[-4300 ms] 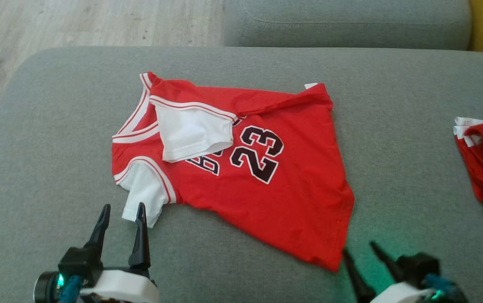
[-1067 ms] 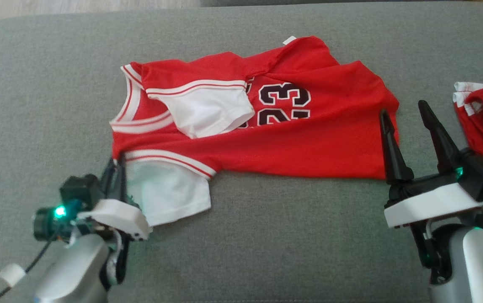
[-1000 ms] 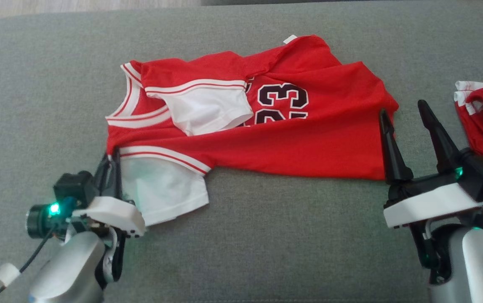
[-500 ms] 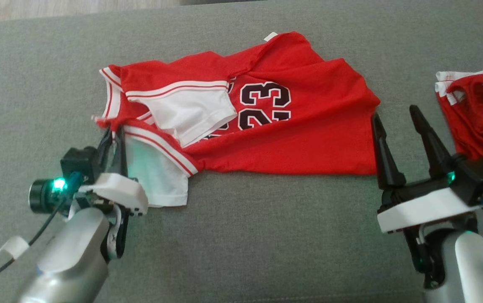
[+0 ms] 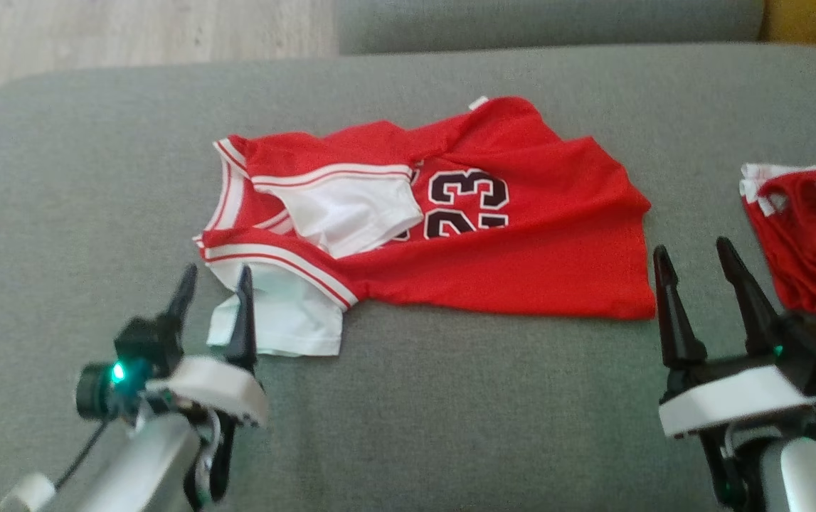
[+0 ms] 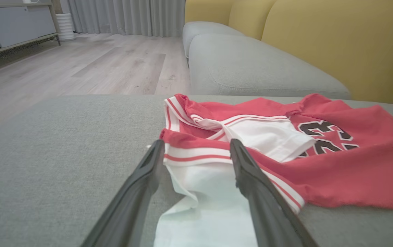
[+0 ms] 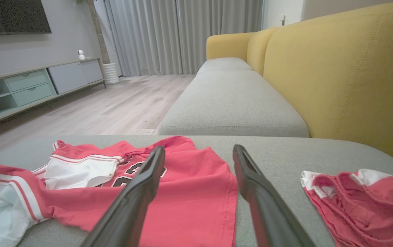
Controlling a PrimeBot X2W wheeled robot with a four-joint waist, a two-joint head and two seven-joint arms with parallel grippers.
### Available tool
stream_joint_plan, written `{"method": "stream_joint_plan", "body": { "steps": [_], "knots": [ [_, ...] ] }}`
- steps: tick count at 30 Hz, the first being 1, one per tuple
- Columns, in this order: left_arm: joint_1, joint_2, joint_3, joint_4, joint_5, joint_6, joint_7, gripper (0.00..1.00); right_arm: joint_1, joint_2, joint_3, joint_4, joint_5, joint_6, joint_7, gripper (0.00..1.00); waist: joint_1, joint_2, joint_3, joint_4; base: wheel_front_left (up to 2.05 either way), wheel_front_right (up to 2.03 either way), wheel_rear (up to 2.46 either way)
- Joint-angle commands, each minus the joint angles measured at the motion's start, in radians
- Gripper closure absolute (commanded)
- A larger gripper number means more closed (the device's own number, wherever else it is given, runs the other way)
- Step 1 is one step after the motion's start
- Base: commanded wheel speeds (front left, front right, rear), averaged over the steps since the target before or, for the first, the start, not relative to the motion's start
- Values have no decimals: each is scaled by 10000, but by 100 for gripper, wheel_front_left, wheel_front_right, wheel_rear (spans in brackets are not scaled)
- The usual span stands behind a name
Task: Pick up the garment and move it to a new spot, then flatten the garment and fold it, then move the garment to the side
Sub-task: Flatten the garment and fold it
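Grey sofa cushion (image 5: 450, 398) carries the red jersey (image 5: 521, 270), its white sleeve (image 5: 294, 323) between the fingers of the wide-open left claw (image 5: 214, 277), the right claw (image 5: 692, 250) gaping empty beside its hem.

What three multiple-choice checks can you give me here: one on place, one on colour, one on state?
1. Where is the second red garment relative to the jersey?
A. on top of it
B. apart, on the robot's right
C. on the floor

2. What colour are the jersey's sleeves?
A. black
B. yellow
C. white

3. How is the left pincer?
A. open
B. shut on the jersey
C. shut on the second garment

Key: 1 B, the grey cushion shows between them. 2 C, both show white below the striped trim. 3 A, its jaws stand apart with the near sleeve lying loose between them.
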Motion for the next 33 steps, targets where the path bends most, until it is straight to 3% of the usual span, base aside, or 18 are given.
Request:
{"method": "stream_joint_plan", "body": {
  "steps": [1,5,14,33],
  "knots": [
    [-45,342,410,-461,67,17,-128,0,-42,-27,143,-273,-29,65,-154,0,0,0,-401,235,0,0,0],
    [875,490,335,-1305,117,204,-143,0,400,-26,1,-30,-14,65,-352,0,0,0,-983,410,0,0,0],
    [2961,772,460,-3343,-47,1061,-155,0,1158,-26,2,652,407,65,-924,0,0,0,-1830,589,0,0,0],
    [3497,889,408,-4060,-176,1428,4,0,1041,-26,328,2033,619,65,-1371,0,0,0,-2049,666,0,0,0]
  ]
}}
